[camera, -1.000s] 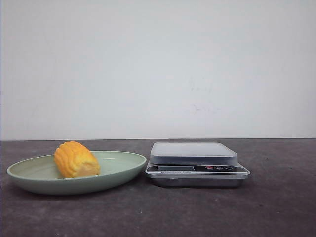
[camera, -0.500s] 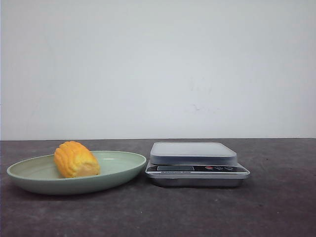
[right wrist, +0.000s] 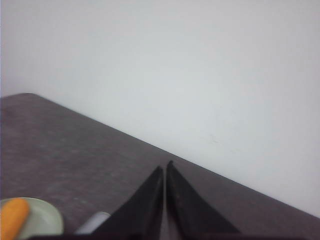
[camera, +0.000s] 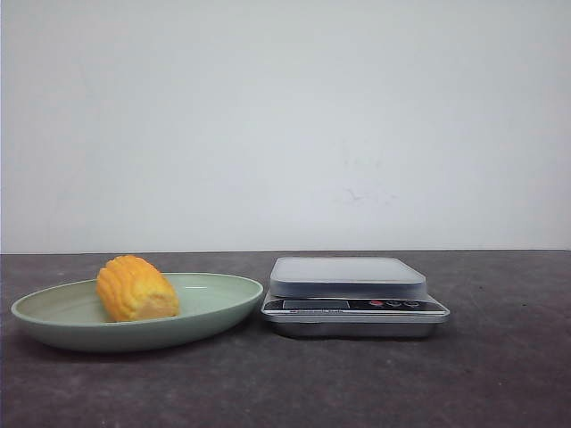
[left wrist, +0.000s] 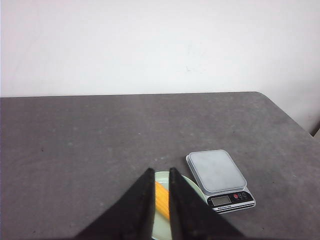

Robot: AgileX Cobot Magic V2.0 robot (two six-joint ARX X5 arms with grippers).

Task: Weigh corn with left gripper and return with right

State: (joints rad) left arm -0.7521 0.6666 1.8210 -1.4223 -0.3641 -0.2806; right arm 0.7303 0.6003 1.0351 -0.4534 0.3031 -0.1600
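You now have the corn (camera: 136,288) lying on its side in the plate (camera: 214,308), about in the middle of the dish, rows of kernels running along its length and one end facing roughly 4 o'clock in the front view. It is the only thing in the plate. The scale (camera: 353,296) stands at the plate's 3 o'clock, rims almost touching, and its platform holds nothing. That layout looks deliberate: a short carry from dish to platform for the left arm, and the same short trip back for the right.

Your left gripper (left wrist: 160,200) hangs high above the table, well apart from everything, with the fingers (left wrist: 144,200) close together and only a narrow gap between them. They pinch nothing. Through that gap the wrist view shows a strip of corn, but the tool points nearly level and is not lined up over the corn. You would likely need to spread the fingers before coming down again, since the cob looks wider than the gap.

Your right gripper (right wrist: 164,200) is also raised and off to the side, fingers nearly pressed together and holding nothing; its view catches the corn and plate edge toward 8 o'clock. Still moving up there, it leaves the left arm a free path.

The corn seems to have been weighed and returned to the plate already.
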